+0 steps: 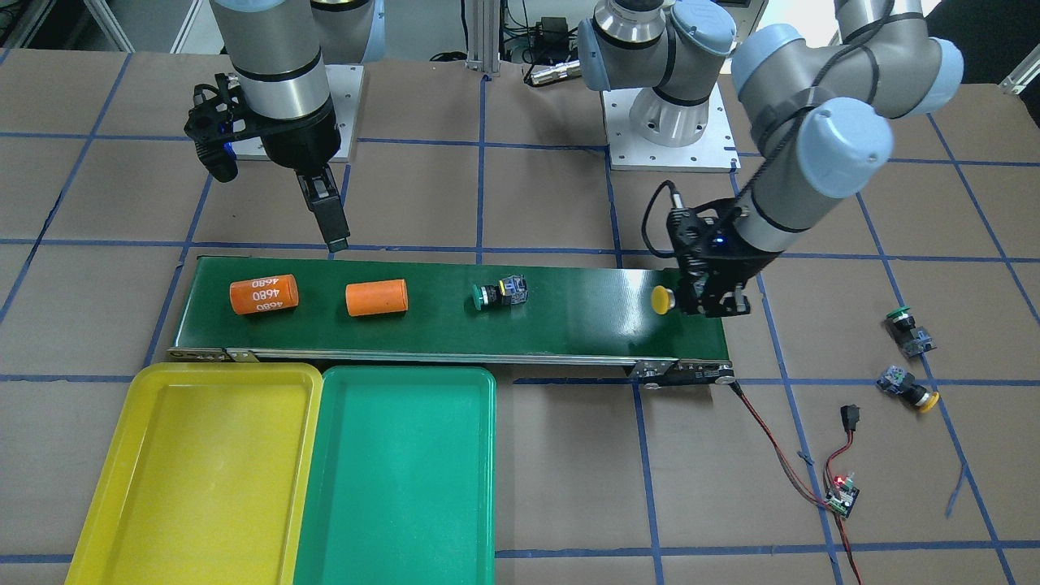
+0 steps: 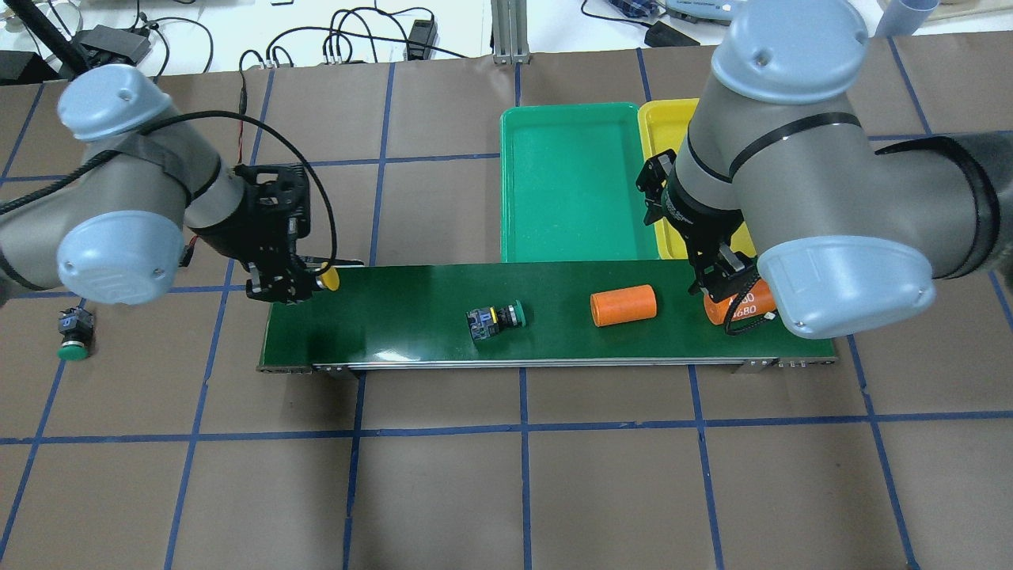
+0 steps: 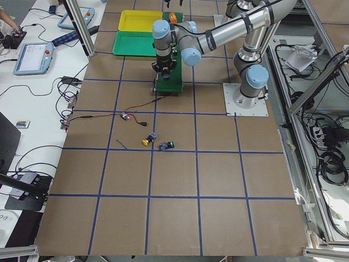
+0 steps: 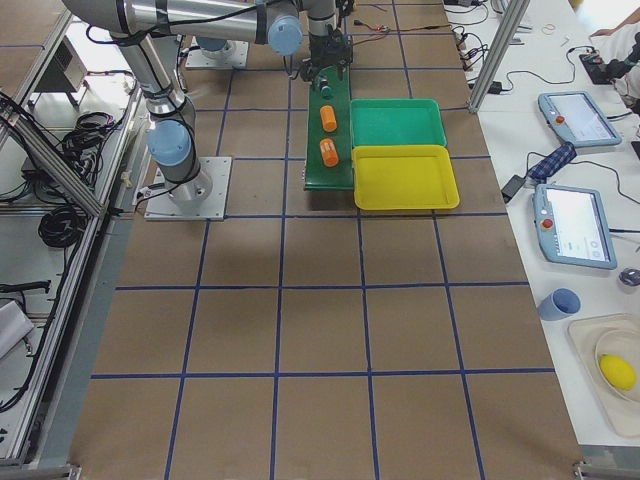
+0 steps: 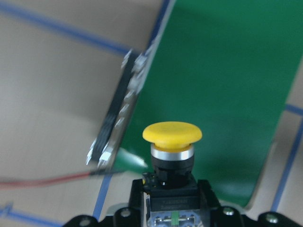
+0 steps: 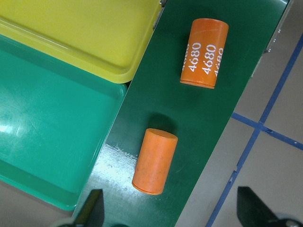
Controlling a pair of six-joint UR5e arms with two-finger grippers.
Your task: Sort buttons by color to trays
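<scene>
While the left end effector (image 1: 711, 302) clamps a yellow button (image 1: 664, 300), the right end effector (image 1: 335, 236) gapes near orange cylinders (image 1: 263, 294).

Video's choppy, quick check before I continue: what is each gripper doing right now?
Left gripper: shut on the yellow button.
Right gripper: open, fingers wide apart, holding nothing.
</scene>
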